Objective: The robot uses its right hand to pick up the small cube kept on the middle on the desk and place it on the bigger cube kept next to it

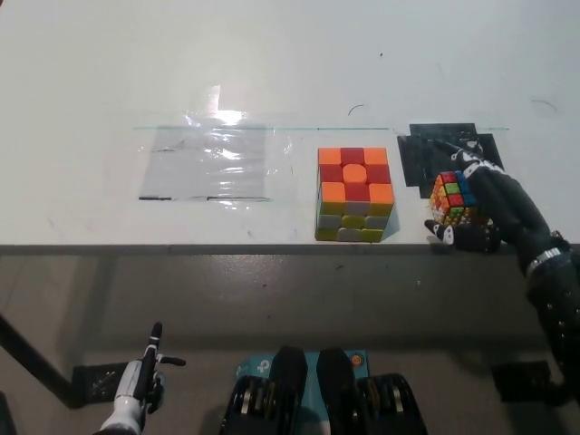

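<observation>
The small multicoloured cube [451, 197] sits on the white desk [272, 63] near its front edge, right of centre. My black right hand [494, 204] lies over its right side, with the fingers behind it and the thumb against its near face, shut on the cube, which still rests on the desk. The bigger cube [354, 193], with an orange and red top and pale sides, stands a short gap to the left. My white left hand [136, 394] hangs open below desk level at the lower left.
A black square patch [424, 154] is stuck to the desk just behind the small cube. A shiny clear sheet [208, 163] lies left of the bigger cube. The desk's front edge [227, 246] runs just in front of both cubes.
</observation>
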{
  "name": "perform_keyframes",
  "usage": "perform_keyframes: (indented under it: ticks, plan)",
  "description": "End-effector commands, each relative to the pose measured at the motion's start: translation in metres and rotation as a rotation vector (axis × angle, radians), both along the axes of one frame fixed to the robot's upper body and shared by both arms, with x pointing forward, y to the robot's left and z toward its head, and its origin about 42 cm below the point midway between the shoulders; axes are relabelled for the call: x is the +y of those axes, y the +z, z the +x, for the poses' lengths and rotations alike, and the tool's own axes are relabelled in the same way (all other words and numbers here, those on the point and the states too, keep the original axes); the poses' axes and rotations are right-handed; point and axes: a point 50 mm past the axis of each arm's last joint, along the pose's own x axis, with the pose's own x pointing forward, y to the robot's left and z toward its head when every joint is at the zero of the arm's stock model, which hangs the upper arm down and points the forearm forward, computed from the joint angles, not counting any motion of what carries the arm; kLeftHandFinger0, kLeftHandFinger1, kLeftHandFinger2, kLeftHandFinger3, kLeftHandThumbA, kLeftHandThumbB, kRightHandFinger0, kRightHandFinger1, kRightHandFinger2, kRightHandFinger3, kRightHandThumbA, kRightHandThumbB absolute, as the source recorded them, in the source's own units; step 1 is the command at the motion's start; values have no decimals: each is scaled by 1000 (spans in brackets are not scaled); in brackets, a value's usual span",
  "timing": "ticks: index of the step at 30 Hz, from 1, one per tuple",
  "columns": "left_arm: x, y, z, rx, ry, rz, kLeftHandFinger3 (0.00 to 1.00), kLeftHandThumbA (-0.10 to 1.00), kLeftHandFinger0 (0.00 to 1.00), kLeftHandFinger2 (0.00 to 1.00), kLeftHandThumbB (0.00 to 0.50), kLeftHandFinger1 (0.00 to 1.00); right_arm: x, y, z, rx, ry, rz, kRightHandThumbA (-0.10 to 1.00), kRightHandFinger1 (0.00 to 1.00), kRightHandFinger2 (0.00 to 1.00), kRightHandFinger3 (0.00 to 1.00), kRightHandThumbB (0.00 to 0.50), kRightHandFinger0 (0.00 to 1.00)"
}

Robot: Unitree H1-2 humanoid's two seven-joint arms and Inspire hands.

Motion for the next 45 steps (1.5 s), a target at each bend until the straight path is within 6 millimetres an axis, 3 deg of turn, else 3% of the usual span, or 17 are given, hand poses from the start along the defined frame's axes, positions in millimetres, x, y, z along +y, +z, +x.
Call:
perform_keyframes:
  ticks: [1, 4, 11, 18, 24, 26, 28, 29, 31, 34, 36, 37, 38, 39, 41, 43, 45]
  plan:
    - [4, 13, 15, -58, -12, 17, 0, 1000, 0, 0, 500, 0, 5, 23, 12, -127, 35, -15, 752, 1000, 1000, 1000, 463, 1000]
    - [4, 12, 14, -54, -10, 21, 0, 1000, 0, 1, 500, 0, 2, 17, 16, -135, 29, -63, 696, 1000, 1000, 1000, 452, 1000]
    - [5, 21, 25, -83, 2, -2, 0, 1000, 0, 0, 500, 0, -18, 31, 26, -183, 17, -75, 648, 1000, 1000, 1000, 431, 1000]
    - [4, 25, 31, -87, -16, 13, 0, 1000, 0, 0, 500, 0, -19, 2, 28, -119, 16, -79, 704, 1000, 1000, 1000, 455, 1000]
    - [5, 26, 32, -91, -26, 27, 0, 1000, 0, 0, 500, 0, -20, -8, 31, -96, 12, -90, 576, 1000, 1000, 1000, 426, 1000]
    - [5, 27, 32, -94, -22, 13, 0, 1000, 0, 0, 500, 0, -21, -9, 31, -63, 42, -150, 532, 1000, 1000, 1000, 361, 1000]
    - [6, 31, 38, -104, -26, 23, 0, 1000, 0, 2, 500, 0, -21, -7, 33, -43, 53, -212, 569, 1000, 1000, 1000, 365, 1000]
    - [5, 32, 39, -105, -27, 24, 0, 1000, 0, 0, 500, 0, -22, -6, 32, -44, 53, -215, 569, 1000, 1000, 1000, 362, 987]
    - [5, 33, 40, -107, -32, 32, 0, 1000, 0, 0, 500, 0, -19, -9, 32, -13, 78, -213, 515, 1000, 1000, 1000, 389, 676]
    - [5, 35, 44, -113, -32, 12, 0, 1000, 0, 0, 500, 0, -18, -11, 32, -9, 92, -223, 462, 1000, 1000, 1000, 362, 618]
    - [4, 37, 45, -116, -31, 39, 0, 1000, 0, 0, 500, 0, -18, -13, 33, -16, 102, -240, 443, 895, 1000, 1000, 335, 627]
    - [4, 38, 46, -118, -32, 34, 0, 1000, 0, 0, 500, 0, -18, -14, 33, -20, 99, -249, 407, 766, 1000, 1000, 281, 593]
    - [5, 38, 46, -117, -35, 32, 0, 1000, 0, 0, 500, 0, -18, -16, 33, -26, 96, -244, 335, 559, 826, 1000, 222, 468]
    - [5, 40, 49, -120, -38, 39, 0, 1000, 0, 0, 500, 0, -18, -16, 34, -32, 91, -232, 304, 447, 709, 1000, 227, 386]
    - [5, 40, 49, -121, -44, 43, 0, 1000, 0, 0, 500, 0, -18, -18, 34, -75, 97, -245, 116, 88, 345, 1000, 102, 85]
    - [5, 40, 49, -121, -42, 43, 0, 1000, 0, 0, 500, 0, -17, -19, 34, -117, 108, -279, -83, 0, 174, 1000, 62, 0]
    - [5, 41, 50, -123, -42, 44, 0, 1000, 0, 2, 500, 0, -17, -20, 35, -146, 117, -290, -100, 0, 95, 1000, 11, 0]
